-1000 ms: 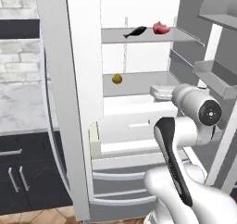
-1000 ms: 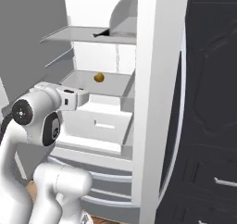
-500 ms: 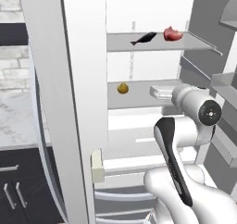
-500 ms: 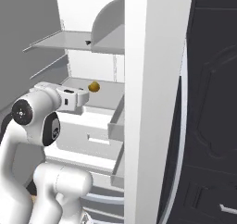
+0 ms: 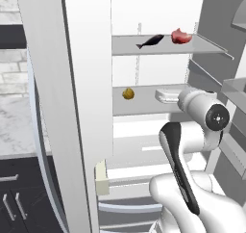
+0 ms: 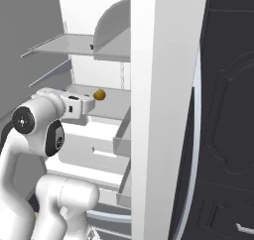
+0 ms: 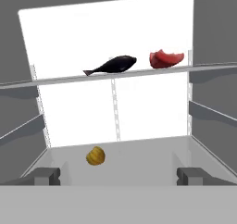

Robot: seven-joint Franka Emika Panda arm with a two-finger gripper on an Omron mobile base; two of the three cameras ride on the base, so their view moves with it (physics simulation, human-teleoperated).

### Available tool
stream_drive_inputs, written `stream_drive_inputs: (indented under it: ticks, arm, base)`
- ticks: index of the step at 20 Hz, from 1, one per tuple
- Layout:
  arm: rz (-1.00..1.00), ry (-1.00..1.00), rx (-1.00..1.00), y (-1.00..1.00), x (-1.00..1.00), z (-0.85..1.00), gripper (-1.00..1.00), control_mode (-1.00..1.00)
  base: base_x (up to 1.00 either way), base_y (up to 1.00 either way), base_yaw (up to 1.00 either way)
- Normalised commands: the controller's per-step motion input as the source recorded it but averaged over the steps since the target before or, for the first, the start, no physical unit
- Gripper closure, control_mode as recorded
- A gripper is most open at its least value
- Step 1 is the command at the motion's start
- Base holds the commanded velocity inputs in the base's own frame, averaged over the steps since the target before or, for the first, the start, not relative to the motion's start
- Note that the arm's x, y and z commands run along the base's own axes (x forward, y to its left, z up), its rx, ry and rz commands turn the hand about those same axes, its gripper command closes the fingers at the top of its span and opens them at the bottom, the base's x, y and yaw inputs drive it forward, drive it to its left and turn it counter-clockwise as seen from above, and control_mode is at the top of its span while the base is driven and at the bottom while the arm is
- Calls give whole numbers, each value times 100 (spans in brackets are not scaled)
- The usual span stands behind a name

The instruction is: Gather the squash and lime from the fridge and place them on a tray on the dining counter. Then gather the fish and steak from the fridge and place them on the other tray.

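Watch the squash: it's round and sits loose on the lower shelf, low and left of centre in the hand view, so a glancing finger could roll it toward the back wall of the fridge. The fish and steak lie on the upper shelf. Your gripper is released, jaws spread wide, holding nothing, short of the squash. The forearm reaches level into the fridge from lower right in the left base view.
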Motion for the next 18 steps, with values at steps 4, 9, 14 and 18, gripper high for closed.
stream_drive_inputs:
  ticks: [4, 9, 14, 18]
  arm:
    - [0, 0, 0, 0, 0, 0, -100, 100]
    - [2, 44, 0, 5, 64, -2, -100, -100]
    - [4, 49, 0, 14, 69, -1, -100, -100]
    - [13, 19, 0, 30, 40, -22, -100, -100]
  base:
    - [5, 0, 0]
    - [0, 0, 0]
    - [0, 0, 0]
    - [0, 0, 0]
